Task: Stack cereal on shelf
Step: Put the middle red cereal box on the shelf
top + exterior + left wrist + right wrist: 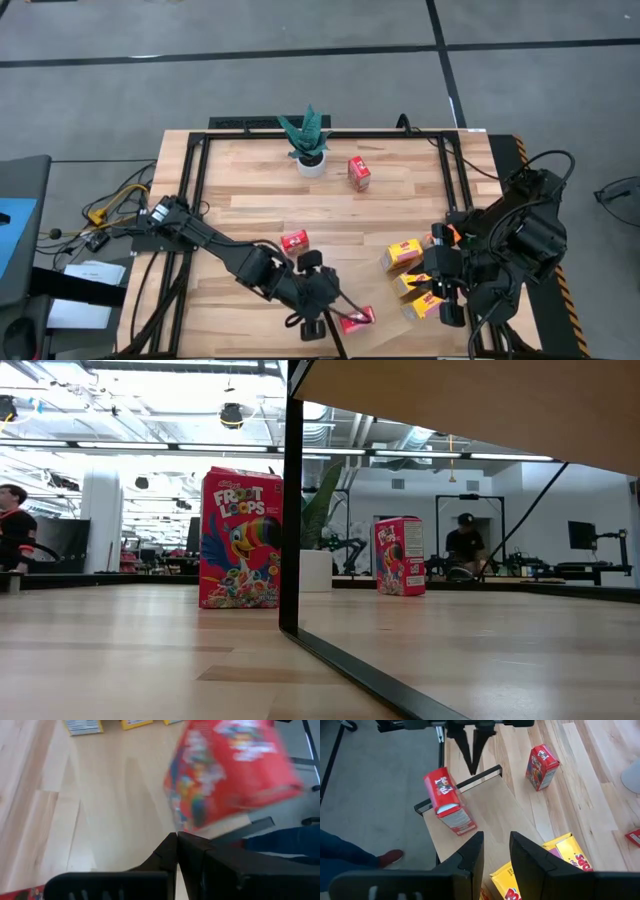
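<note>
high: overhead, straight down | low: tabletop level | wrists: close, both see red cereal box (447, 802)

My bench (400, 200) is planked wood, pale and warm, with a smooth, faintly sheened finish. The shelf (485, 815) at its near edge is paler, smoother board with a dark matt edge. The cereal boxes (447, 800) are printed cardboard, slightly glossy. My right pincer (495, 851) and left pincer (176, 851) look like matt black plastic. The bench frame (195, 180) looks like dark metal.
</note>
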`<state>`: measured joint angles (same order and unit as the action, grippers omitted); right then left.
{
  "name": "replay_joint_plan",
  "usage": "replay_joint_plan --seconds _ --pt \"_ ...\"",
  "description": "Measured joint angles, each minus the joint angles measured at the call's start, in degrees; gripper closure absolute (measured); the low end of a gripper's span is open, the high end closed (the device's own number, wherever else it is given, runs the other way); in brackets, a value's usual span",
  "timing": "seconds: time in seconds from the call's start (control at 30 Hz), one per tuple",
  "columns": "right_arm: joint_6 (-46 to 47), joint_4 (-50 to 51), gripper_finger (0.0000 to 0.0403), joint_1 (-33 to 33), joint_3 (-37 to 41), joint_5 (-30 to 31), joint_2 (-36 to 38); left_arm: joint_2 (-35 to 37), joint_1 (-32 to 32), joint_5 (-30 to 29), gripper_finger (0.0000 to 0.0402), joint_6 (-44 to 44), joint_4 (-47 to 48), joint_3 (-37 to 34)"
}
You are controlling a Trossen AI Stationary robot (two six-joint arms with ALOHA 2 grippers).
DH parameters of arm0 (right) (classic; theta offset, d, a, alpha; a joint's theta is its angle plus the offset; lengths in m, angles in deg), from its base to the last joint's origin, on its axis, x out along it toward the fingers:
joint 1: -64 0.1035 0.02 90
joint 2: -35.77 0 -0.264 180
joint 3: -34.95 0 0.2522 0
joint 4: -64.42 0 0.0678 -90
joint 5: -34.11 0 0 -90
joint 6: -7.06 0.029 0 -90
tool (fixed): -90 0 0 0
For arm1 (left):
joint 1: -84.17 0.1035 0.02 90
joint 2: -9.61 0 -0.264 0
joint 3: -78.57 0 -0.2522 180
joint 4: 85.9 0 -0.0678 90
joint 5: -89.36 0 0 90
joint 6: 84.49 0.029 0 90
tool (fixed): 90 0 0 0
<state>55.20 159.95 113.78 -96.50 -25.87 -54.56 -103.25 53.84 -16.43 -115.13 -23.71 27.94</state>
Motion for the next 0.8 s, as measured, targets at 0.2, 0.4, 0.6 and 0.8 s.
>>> replay_joint_plan --seconds 0.2,0.4,0.6,0.8 --pt "-0.17 0.06 0.0285 0.00 0.00 0.00 0.00 -1.37 -0.44 -0.56 0.0401 0.06 -1.05 0.09" --pt "-0.17 0.10 0.0285 0.00 0.00 0.00 -0.02 -3.12 -0.40 -0.21 0.0401 0.83 -3.26 0.04" --pt "-0.15 0.24 0.0285 0.00 0.00 0.00 -0.02 -4.46 -0.31 2.48 0.0401 0.88 -7.89 0.04" --pt "-0.13 -0.22 0.0285 0.00 0.00 -0.01 -0.02 -4.46 0.11 0.56 0.0401 1.72 -9.60 0.04"
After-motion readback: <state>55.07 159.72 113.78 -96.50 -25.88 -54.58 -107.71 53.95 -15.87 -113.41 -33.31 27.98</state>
